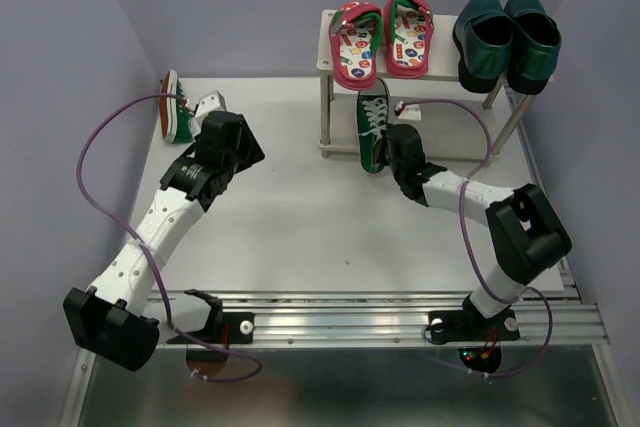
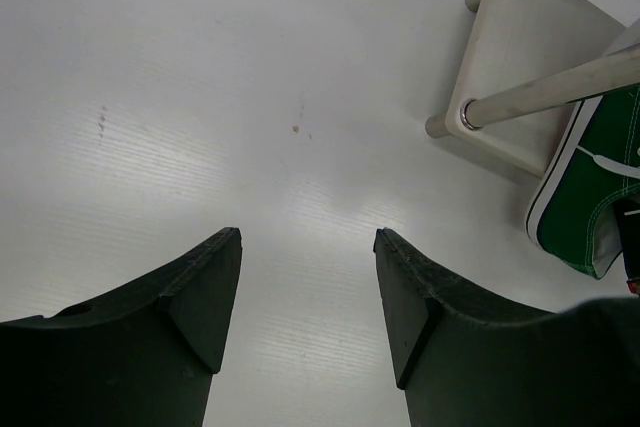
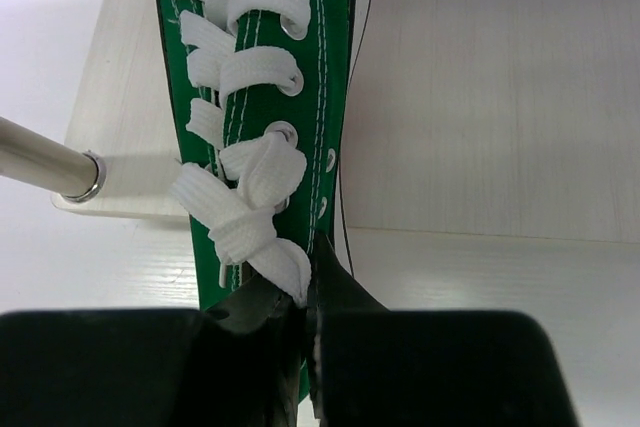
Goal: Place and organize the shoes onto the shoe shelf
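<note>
The shoe shelf (image 1: 327,42) stands at the back right. Two red flip-flops (image 1: 382,39) and two dark teal loafers (image 1: 506,37) sit on its top board. My right gripper (image 1: 402,147) (image 3: 318,282) is shut on the collar of a green white-laced sneaker (image 1: 372,127) (image 3: 328,67), whose toe reaches over the lower board (image 3: 120,97) between the front legs. A second green sneaker (image 1: 177,107) lies on its side at the back left by the wall. My left gripper (image 1: 240,152) (image 2: 308,237) hangs open and empty over bare table, right of that sneaker.
Purple cables (image 1: 95,147) loop from both arms. A metal rail (image 1: 380,312) runs along the near table edge. Walls close in at the left, back and right. The left wrist view shows the shelf's lower board corner (image 2: 505,57), its metal legs and the held sneaker (image 2: 590,197).
</note>
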Controlling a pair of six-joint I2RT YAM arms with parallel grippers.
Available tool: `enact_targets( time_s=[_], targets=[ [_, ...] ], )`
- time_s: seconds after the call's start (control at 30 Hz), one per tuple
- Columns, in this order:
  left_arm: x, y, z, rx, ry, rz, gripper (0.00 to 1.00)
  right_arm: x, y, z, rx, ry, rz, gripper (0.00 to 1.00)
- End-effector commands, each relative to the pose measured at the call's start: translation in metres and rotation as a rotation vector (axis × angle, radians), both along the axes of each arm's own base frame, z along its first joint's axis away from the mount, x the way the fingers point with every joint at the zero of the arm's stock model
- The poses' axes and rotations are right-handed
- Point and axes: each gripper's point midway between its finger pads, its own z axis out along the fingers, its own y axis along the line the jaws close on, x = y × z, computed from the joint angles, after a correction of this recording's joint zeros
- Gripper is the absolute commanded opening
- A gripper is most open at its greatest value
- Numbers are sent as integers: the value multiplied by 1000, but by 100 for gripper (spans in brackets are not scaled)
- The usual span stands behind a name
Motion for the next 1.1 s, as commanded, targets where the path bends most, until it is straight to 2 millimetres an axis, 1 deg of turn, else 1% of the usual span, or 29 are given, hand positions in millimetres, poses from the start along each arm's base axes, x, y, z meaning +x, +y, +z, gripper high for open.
enact_targets(
  time_s=[0.0, 0.2, 0.27, 0.3, 0.33, 0.37, 0.43, 0.47, 0.53, 0.57, 0.6, 0.63, 0.67, 0.73, 0.87, 0.9, 1.03, 1.07],
  targets=[
    [-4, 10, 26, 1, -65, 15, 66, 32, 6, 73, 108, -236, -40, 1],
    [-5, 13, 27, 1, -69, 21, 66, 38, 4, 74, 125, -243, -57, 1],
    [-5, 14, 27, 1, -67, 22, 66, 46, -4, 71, 144, -238, -71, 1],
    [-5, 14, 27, 1, -67, 22, 66, 46, 0, 71, 151, -234, -58, 4],
    [-5, 14, 27, -1, -70, 23, 66, 48, 1, 68, 162, -213, -33, 13],
    [-5, 14, 27, -1, -70, 23, 66, 48, 3, 67, 162, -204, -25, 25],
    [-5, 14, 28, -4, -74, 23, 66, 42, 3, 63, 168, -184, -12, 46],
    [-5, 13, 27, -4, -70, 20, 66, 38, 3, 62, 175, -180, -9, 52],
    [-4, 13, 26, -7, -70, 20, 66, 30, 3, 63, 208, -175, -4, 59],
    [-4, 12, 25, -9, -69, 15, 66, 26, 2, 63, 225, -172, -4, 65],
    [-3, 11, 25, -12, -69, 14, 66, 18, 1, 62, 242, -169, 2, 68],
    [-3, 10, 24, -13, -67, 11, 66, 14, 3, 65, 260, -172, 18, 73],
    [-2, 10, 23, -15, -67, 9, 66, 9, 7, 67, 285, -179, 44, 80],
    [-1, 9, 19, -14, -60, 6, 66, -1, 7, 70, 313, -180, 62, 86],
    [-1, 8, 15, -16, -52, 2, 66, -13, 11, 70, 336, -169, 106, 89],
    [-2, 8, 14, -16, -50, 1, 66, -17, 11, 64, 335, -157, 112, 89],
    [-1, 7, 11, -19, -45, 0, 66, -22, 10, 54, 305, -135, 125, 89],
    [0, 7, 11, -20, -46, 0, 66, -23, 15, 52, 296, -130, 139, 89]
  ],
)
